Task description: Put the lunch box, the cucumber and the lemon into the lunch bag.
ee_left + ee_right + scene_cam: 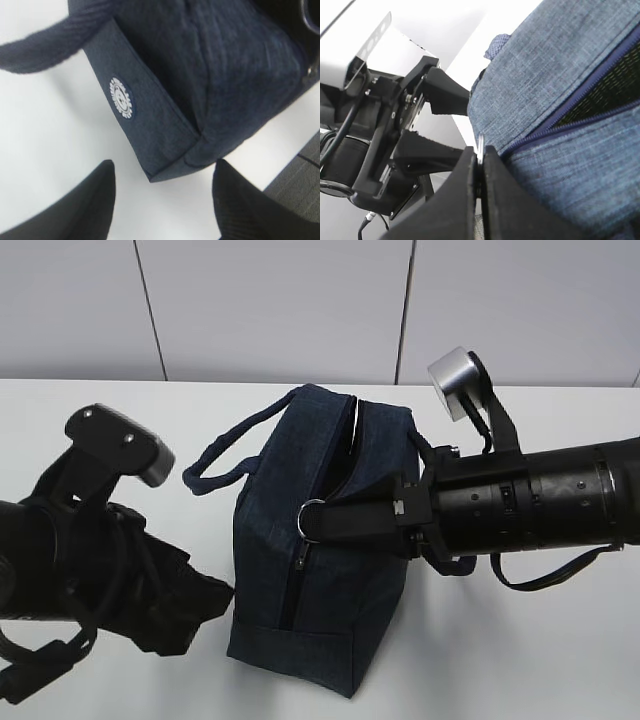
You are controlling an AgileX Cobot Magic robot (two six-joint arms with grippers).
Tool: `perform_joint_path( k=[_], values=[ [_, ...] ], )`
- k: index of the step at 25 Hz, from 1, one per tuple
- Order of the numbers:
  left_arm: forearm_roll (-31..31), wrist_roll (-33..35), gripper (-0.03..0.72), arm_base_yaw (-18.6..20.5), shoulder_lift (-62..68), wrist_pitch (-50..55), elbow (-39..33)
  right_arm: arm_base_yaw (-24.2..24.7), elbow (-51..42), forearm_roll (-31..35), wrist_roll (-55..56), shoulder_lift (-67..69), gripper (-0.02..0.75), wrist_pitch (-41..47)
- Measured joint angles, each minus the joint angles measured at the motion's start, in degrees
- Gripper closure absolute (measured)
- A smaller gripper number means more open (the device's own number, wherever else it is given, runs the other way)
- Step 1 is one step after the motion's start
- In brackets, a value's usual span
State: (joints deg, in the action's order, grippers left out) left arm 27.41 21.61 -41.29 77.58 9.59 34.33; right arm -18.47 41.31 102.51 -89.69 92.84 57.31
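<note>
Nearest the exterior camera stands the lunch bag (320,570), a navy fabric box upright on the white table (520,660), its near end panel facing the lens and its long axis running away toward the wall. A zipper (292,585) climbs that near end and carries on along the top, where it gapes partly open. One loop handle (225,455) flops out to the left.

The right gripper (318,523) reaches in level from the right, its jaws pressed together on the silver ring pull (311,519) at the upper near end of the bag; the right wrist view shows the two fingers (460,200) closed with the thin ring (480,150) pinched between them.

The left gripper (215,600) sits low at the bag's left side, jaws spread well apart and holding nothing. In the left wrist view its fingers (95,200) flank a lower corner of the bag (190,100) without touching it.
</note>
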Motion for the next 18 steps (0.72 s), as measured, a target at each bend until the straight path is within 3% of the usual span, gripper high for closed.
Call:
perform_joint_path(
  k=[8, 14, 18],
  values=[
    [0.93, 2.15, 0.26, -0.42, -0.45, 1.53, 0.0, 0.0, 0.0, 0.0, 0.0, 0.0, 0.738, -0.22],
    [1.72, 2.57, 0.26, -6.77, -0.8, -3.17, 0.0, 0.0, 0.0, 0.0, 0.1, 0.0, 0.738, -0.22],
    [3.52, 2.57, 0.26, -6.68, -0.23, -5.98, 0.0, 0.0, 0.0, 0.0, 0.23, 0.0, 0.738, -0.22]
  ],
)
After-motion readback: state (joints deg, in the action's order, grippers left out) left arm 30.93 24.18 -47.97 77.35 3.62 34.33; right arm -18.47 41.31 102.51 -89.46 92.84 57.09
